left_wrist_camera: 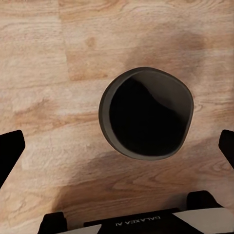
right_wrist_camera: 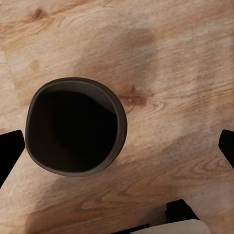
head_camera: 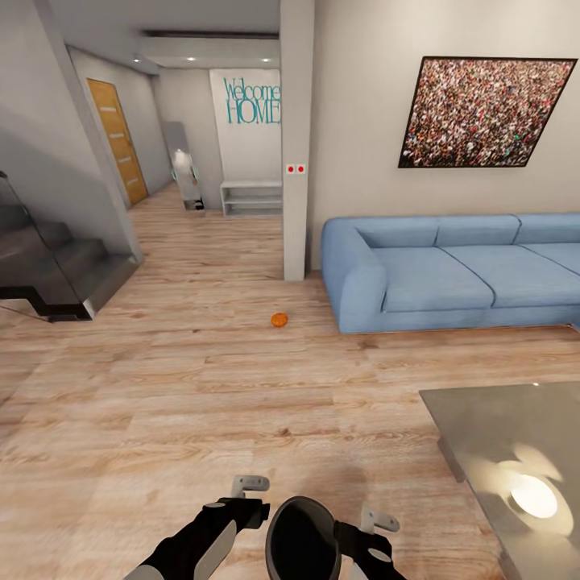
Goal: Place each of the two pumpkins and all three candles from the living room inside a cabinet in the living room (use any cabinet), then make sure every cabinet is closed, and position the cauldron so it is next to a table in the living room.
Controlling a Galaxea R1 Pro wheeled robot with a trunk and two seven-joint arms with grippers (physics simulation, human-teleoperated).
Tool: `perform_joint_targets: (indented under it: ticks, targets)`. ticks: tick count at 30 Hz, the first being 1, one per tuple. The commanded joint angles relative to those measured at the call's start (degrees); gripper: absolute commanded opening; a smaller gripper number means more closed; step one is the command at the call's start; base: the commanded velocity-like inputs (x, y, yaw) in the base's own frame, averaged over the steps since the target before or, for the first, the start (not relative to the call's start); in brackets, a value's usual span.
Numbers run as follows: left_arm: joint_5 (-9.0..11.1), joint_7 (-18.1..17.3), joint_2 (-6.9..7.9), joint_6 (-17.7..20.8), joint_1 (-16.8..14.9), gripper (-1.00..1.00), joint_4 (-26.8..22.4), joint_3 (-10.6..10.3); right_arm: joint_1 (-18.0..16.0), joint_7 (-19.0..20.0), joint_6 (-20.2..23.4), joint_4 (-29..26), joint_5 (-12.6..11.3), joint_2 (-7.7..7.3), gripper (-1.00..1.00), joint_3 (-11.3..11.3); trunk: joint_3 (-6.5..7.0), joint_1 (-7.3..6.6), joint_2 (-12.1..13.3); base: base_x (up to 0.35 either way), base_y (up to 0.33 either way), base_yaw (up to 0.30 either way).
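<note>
Cauldron (head_camera: 302, 538) sits between both wide-open, empty pincers; next, clasp it and carry to the desk (head_camera: 483, 419).

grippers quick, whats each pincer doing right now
Left pincer: open, fingers spread wide, above the cauldron, holding nothing.
Right pincer: open, fingers wide apart, beside the cauldron, holding nothing.

1. Both arms were clad in glossy black shells with light grey panels along the forearms.
2. The left gripper (head_camera: 250, 484) and right gripper (head_camera: 379, 519) ended in black fingers.
3. In the wrist views, the fingers (left_wrist_camera: 10, 153) looked black.
4. A white-and-black wrist housing carried "GALAXEA AI" lettering, seen upside down.
</note>
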Motion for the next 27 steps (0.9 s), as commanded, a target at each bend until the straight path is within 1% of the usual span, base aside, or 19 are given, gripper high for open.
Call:
perform_joint_targets:
  ticks: [1,15,21,23,27]
  targets:
    - [0.62,0.57,0.02,0.17,-0.07,1.00,-0.12,-0.44,-0.04,-0.38,-0.25,0.00,-0.60,-0.02,1.00,0.60,-0.26,0.24,-0.48,0.000,0.000,0.000]
    - [0.70,0.54,-0.01,0.17,-0.04,1.00,-0.03,-0.53,-0.03,-0.34,-0.96,0.00,-0.60,-0.02,1.00,0.75,-2.77,3.31,-6.09,0.000,0.000,0.000]
    - [0.61,0.52,-0.24,0.09,-0.05,1.00,0.05,-0.62,-0.06,-0.31,-0.99,0.00,-0.60,-0.01,1.00,0.73,-3.85,4.63,-8.50,0.000,0.000,0.000]
    - [0.57,0.52,-0.26,0.05,-0.04,1.00,0.07,-0.92,-0.06,-0.30,-0.99,0.00,-0.60,-0.01,1.00,0.73,-4.21,5.07,-9.30,0.000,0.000,0.000]
    - [0.55,0.52,-0.27,0.00,-0.03,1.00,0.13,-2.27,-0.04,-0.29,-1.00,0.02,-0.60,-0.01,1.00,0.73,-4.92,5.95,-10.91,0.000,0.000,0.000]
